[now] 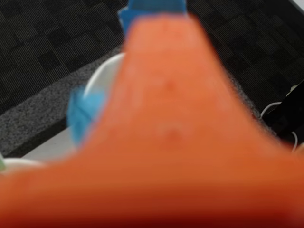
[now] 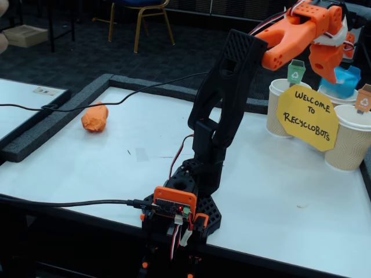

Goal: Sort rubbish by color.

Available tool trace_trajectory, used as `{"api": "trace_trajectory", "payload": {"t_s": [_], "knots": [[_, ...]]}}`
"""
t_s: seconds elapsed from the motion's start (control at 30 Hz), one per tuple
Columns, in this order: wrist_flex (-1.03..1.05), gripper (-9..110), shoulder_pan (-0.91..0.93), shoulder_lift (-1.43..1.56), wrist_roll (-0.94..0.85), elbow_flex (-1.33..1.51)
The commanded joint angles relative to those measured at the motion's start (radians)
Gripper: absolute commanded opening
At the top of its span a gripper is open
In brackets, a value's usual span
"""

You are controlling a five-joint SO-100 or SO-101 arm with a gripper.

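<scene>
While the orange plastic gripper (image 2: pixel 333 72) hangs above the row of paper cups (image 2: pixel 282 110) at the table's far right in the fixed view, a light blue crumpled paper wad (image 2: pixel 342 81) sits at its tip, over the middle cup. Whether the jaws press on it or stand apart cannot be told; the wrist view is blurred. An orange crumpled paper wad (image 2: pixel 95 117) lies far left on the white table (image 2: pixel 278 191).

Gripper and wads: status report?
Gripper over middle cup, blue wad at its tip; can't tell whether jaws press on it or stand apart. Orange wad still on table, far left in fixed view. Nothing in the way.
</scene>
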Motion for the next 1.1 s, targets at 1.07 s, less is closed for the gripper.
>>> {"api": "trace_trajectory", "payload": {"t_s": [1.07], "knots": [[0.110,0,0.037,1.344,-0.006,0.922]]}}
